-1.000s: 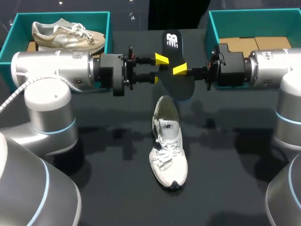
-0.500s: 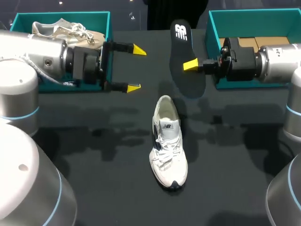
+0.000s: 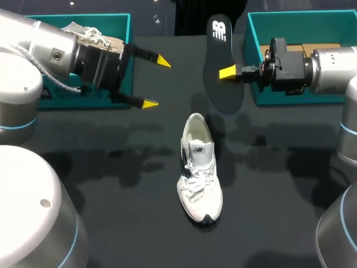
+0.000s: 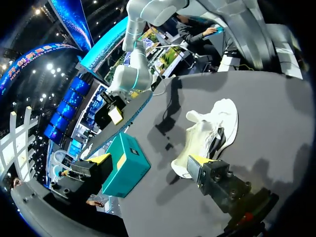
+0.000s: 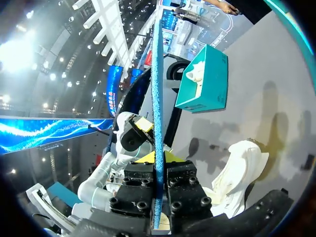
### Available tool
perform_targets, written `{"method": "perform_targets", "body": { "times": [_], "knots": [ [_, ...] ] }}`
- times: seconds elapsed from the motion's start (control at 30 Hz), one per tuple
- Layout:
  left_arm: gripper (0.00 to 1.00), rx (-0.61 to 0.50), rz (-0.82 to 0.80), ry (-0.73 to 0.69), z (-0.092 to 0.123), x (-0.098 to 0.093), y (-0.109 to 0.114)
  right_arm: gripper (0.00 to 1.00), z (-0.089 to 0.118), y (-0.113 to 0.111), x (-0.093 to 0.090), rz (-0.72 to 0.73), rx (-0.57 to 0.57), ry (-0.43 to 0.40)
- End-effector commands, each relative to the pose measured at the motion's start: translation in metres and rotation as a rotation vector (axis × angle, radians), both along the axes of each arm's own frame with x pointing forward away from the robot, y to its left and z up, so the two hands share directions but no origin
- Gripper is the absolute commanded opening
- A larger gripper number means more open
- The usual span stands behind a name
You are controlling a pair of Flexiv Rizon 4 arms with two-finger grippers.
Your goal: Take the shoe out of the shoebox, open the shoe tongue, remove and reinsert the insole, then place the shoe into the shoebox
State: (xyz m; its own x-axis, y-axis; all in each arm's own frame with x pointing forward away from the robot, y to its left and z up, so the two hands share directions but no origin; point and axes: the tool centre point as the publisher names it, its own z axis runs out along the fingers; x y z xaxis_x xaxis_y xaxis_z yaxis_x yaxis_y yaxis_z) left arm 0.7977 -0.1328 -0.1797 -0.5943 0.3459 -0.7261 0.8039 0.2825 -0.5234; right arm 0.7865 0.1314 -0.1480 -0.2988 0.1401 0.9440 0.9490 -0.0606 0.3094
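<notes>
A black table (image 3: 111, 184) carries a teal left shoebox (image 3: 72, 19) and right shoebox (image 3: 290, 14) at its far corners. The white shoe (image 3: 199, 176) lies mid-table, toe toward the near edge. The right gripper (image 3: 227, 72) clamps the black insole (image 3: 220, 61) upright above the far middle. The left gripper (image 3: 156, 82) hangs spread and empty.

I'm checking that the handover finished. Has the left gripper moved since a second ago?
Yes. The left gripper has pulled back from the insole toward the left shoebox, open, while the shoe stayed put.
</notes>
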Motion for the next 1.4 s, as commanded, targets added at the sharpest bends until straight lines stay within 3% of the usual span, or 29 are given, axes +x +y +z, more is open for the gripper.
{"method": "perform_targets", "body": {
  "times": [0.03,0.27,0.57,1.13,1.4],
  "knots": [
    [1.0,0.349,0.215,0.194,0.0,-0.008,0.019,0.0,0.001,0.006,0.001,-0.007,-0.038,-0.012],
    [1.0,0.514,0.337,0.333,-0.027,-0.019,0.035,0.0,-0.014,0.016,0.014,0.009,-0.093,-0.061],
    [1.0,0.595,0.432,0.651,-0.056,-0.021,0.027,0.0,-0.03,0.014,0.027,0.028,-0.086,-0.104],
    [1.0,0.595,0.432,0.651,-0.056,-0.021,0.027,0.0,-0.035,0.016,0.032,0.035,-0.078,-0.116],
    [1.0,0.587,0.459,0.619,-0.101,-0.028,0.007,0.0,-0.057,0.045,0.051,0.044,-0.063,-0.21]
  ]
}}
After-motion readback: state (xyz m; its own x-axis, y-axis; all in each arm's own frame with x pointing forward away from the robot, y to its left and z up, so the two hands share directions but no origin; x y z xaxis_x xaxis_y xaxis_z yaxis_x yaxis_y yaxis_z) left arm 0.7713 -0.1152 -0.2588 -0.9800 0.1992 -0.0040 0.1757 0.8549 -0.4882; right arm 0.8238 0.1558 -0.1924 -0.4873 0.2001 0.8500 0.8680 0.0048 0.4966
